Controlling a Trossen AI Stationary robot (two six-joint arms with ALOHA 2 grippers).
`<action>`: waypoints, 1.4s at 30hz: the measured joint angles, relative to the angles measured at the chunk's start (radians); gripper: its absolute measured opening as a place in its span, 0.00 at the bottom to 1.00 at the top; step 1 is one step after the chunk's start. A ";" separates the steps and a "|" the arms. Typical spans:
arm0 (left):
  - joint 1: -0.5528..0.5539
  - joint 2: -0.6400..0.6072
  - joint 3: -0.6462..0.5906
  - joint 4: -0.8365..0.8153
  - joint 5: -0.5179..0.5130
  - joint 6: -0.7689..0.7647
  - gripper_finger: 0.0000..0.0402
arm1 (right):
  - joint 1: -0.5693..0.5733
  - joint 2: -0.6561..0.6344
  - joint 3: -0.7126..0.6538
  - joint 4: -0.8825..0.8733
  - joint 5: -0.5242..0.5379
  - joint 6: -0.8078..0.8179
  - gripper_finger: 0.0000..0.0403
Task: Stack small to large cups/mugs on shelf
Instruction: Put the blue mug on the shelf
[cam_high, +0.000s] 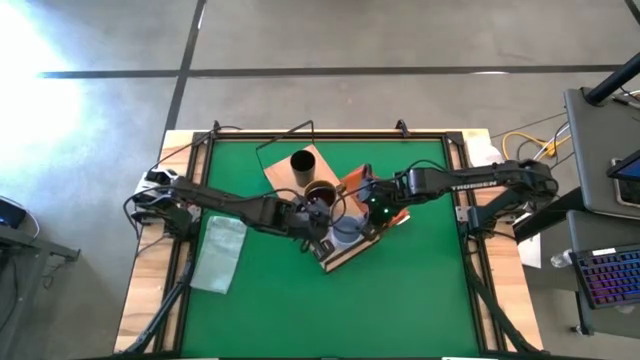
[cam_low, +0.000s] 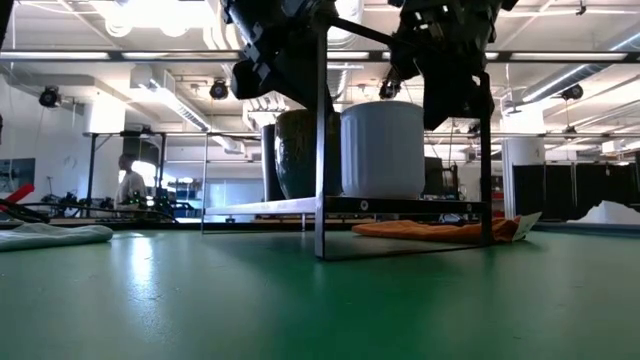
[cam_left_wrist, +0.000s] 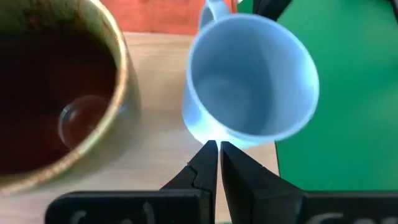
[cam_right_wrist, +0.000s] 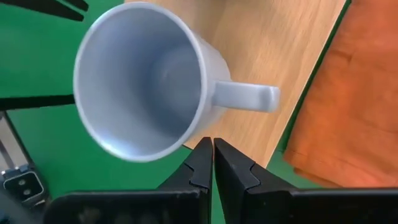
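Three cups stand upright in a row on the light-wood shelf (cam_high: 338, 257), which lies slantwise mid-table. They are the black cup (cam_high: 302, 162) at the far end, the brown mug (cam_high: 320, 192) in the middle and the pale blue cup (cam_high: 345, 231) at the near end. My left gripper (cam_left_wrist: 217, 149) is shut, its tips at the blue cup's rim (cam_left_wrist: 214, 140) on the side away from its handle. My right gripper (cam_right_wrist: 211, 146) is shut at the blue cup's wall, beside its handle (cam_right_wrist: 245, 96). My left gripper comes from above, pointing down, with its shut fingertips at the edge of the blue cup's rim (cam_left_wrist: 217, 138); whether they touch it I cannot tell. My right gripper comes from above with its shut fingertips beside the cup's wall under the handle (cam_right_wrist: 205, 127); whether they touch it I cannot tell.
An orange cloth (cam_high: 385, 195) lies under and beside the shelf on its right side. A pale cloth (cam_high: 220, 252) lies on the green mat at the left. The shelf's black wire frame (cam_low: 320, 150) rises at its near end.
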 joint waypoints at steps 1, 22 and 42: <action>-0.006 -0.003 0.000 -0.005 0.001 -0.011 0.01 | 0.000 -0.007 0.000 -0.003 0.000 -0.006 0.02; -0.052 -0.067 -0.001 -0.021 -0.036 -0.048 0.01 | -0.009 -0.012 -0.001 0.039 0.065 -0.008 0.02; -0.052 -0.066 -0.003 -0.022 -0.035 -0.040 0.01 | -0.008 0.008 -0.001 0.065 -0.015 -0.012 0.02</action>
